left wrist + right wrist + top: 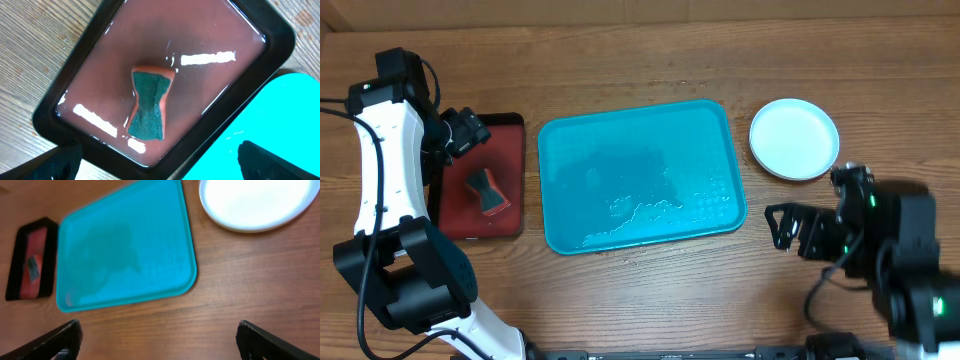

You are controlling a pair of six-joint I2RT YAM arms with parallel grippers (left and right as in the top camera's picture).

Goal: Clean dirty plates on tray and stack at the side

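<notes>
The left arm rises along the left edge of the worktop (620,290) and bends back over the dark red tray (510,130). Its left gripper (470,132) hangs above that tray's far end, camera looking straight down. Its jaws are spread wide with nothing between them. Below lies an hourglass-shaped sponge (149,105), green scouring face up, in a thin film of water.

The right arm sits at the near right corner, and the right gripper (778,228) slants down towards the teal tray (640,175). It stops short of the tray's right rim, jaws wide apart and empty.

The teal tray lies mid-worktop, just beside the red one, wet in patches and carrying no plates. A white plate (794,138) rests on the worktop just off the teal tray's far right corner. Whether others lie under it cannot be told.
</notes>
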